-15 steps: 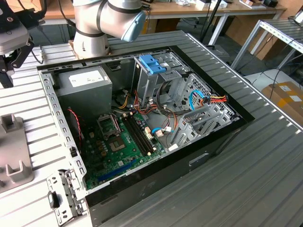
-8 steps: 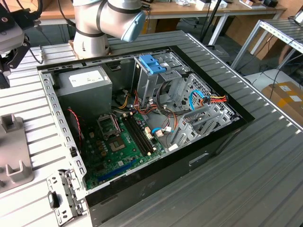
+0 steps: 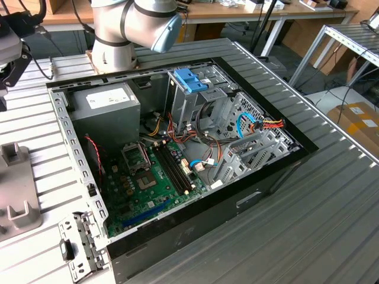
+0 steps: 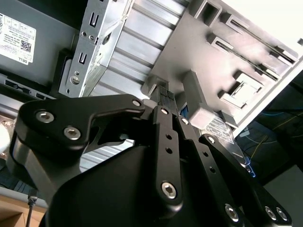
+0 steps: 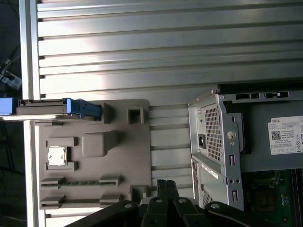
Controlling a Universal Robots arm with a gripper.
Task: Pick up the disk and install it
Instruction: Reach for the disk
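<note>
Disk (image 5: 49, 108) upright in grey holder (image 5: 124, 163)

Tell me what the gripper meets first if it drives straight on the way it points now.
Probably the grey holder tray, near its edge beside a raised block; the gripper points at it, though the gap is hard to judge.

A black open computer case (image 3: 195, 234) fills the middle of the exterior view, on a ribbed metal table (image 3: 331, 225). Inside it are a green board (image 3: 148, 183), a grey box (image 3: 106, 106) at upper left, and a blue bracket (image 3: 190, 80) near the top.
</note>
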